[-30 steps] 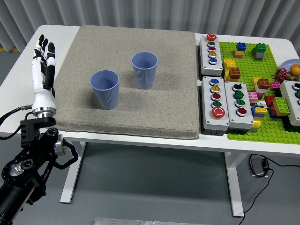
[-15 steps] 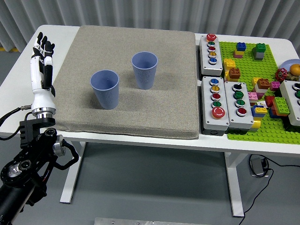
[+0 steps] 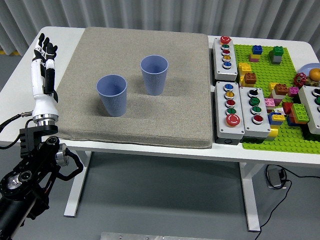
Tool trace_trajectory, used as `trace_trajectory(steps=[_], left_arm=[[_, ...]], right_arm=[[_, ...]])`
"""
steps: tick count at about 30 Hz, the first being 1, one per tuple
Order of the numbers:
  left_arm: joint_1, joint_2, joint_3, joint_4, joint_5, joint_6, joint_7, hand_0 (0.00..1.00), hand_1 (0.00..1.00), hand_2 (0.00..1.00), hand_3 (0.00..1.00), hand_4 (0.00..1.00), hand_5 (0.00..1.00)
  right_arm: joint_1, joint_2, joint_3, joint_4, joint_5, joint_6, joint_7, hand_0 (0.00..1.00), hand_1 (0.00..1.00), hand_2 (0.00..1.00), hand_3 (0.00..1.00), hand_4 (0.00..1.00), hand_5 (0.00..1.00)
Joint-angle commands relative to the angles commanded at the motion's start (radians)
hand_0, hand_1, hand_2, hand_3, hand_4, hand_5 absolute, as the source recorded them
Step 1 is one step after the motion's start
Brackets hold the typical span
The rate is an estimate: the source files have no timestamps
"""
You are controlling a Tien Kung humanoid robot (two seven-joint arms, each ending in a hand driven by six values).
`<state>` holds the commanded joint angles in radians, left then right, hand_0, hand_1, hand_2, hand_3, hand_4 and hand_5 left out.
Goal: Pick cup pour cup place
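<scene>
Presently, head view, contents as follows.

Left hand (image 3: 42, 70): white palm, black fingers held straight and slightly apart, clasping nothing; raised upright over the white table's (image 3: 20, 90) left margin, just beside the mat's left edge. Against the frame of a second ago it sits a little further left and slightly higher; the black arm below it has edged left as well. Right hand: out of sight.

Grey mat (image 3: 145, 115): covers the table's middle, unchanged.

Near blue cup (image 3: 112, 95): ribbed, upright, open end up, on the mat left of centre. Contents cannot be made out.

Far blue cup (image 3: 154, 74): same make, upright, standing behind and to the right of the first, near it but apart. Neither cup has shifted since the earlier frames; both are well apart from the hand.

Three button boxes (image 3: 229, 111): grey, with coloured push-buttons, along the mat's right edge.

Green baseplate (image 3: 270, 135): at the table's right end, carrying scattered coloured building bricks (image 3: 250, 77). All of this is as before.
</scene>
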<state>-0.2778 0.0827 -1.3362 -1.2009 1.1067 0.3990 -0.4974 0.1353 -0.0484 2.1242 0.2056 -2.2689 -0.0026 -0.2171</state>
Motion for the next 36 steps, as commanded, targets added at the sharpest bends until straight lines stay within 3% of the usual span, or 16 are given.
trace_trajectory(steps=[4, 12, 36], left_arm=[[0.0, 0.0, 0.0, 0.002, -0.024, -0.02, -0.008, 0.892, 0.877, 0.998, 0.998, 0.734, 0.998], [0.002, 0.001, 0.003, -0.002, -0.166, -0.065, 0.0, 0.9, 0.879, 0.998, 0.998, 0.741, 0.998], [0.011, 0.004, -0.007, -0.012, -0.139, -0.056, 0.013, 0.898, 0.871, 0.998, 0.998, 0.737, 0.998]], right_arm=[[0.001, 0.0, 0.001, 0.0, 0.0, 0.0, 0.0, 0.692, 0.66, 0.604, 0.594, 0.002, 0.229], [0.004, 0.0, 0.004, 0.0, 0.0, -0.001, 0.001, 0.691, 0.66, 0.604, 0.595, 0.002, 0.229], [0.004, 0.002, 0.005, 0.001, 0.0, -0.006, -0.001, 0.691, 0.66, 0.604, 0.595, 0.002, 0.231]])
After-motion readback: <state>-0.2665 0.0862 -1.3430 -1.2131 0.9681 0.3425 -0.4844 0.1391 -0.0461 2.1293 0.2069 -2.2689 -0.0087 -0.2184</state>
